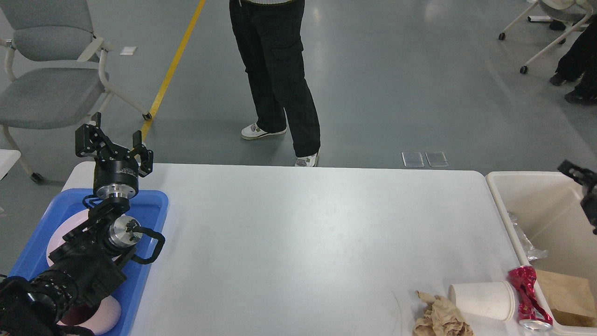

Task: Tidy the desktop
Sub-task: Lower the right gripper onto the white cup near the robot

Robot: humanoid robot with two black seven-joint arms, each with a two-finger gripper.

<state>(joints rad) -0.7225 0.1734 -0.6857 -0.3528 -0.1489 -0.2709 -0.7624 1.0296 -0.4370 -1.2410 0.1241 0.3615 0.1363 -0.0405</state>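
- The desktop (pixel 298 242) is a broad white rectangle with rounded far corners and a smooth, faintly glossy surface; it fills the middle and lower part of the head view, and most of it lies bare.
- The left gripper (pixel 114 140) stands raised over the desktop's far left corner, above the far edge of a blue plastic tray (pixel 156 205). Its two black, angular fingers are spread apart with clear space between them, and they hold nothing.
- The tray is a shallow moulded rectangle with a raised rim, lying at the desktop's left edge. A round pale pink plate (pixel 58 235) sits in it, largely covered by the black arm, with more pale pink showing at the tray's near end.
- Near the front right edge lie three pieces of litter close together: a crumpled wad of brown paper (pixel 440 317), a white paper cup (pixel 482 299) on its side, and a crushed red metal can (pixel 527 298), dented and shiny, against the bin wall.
- The cream rectangular bin (pixel 501 200) stands beside the desktop's right end; inside are a flat brown paper bag (pixel 562 289) and a scrap of clear crinkled plastic (pixel 524 242).
- The right gripper (pixel 580 179) shows only as a dark shape at the right border over the bin; whether its fingers are parted or closed I cannot tell.
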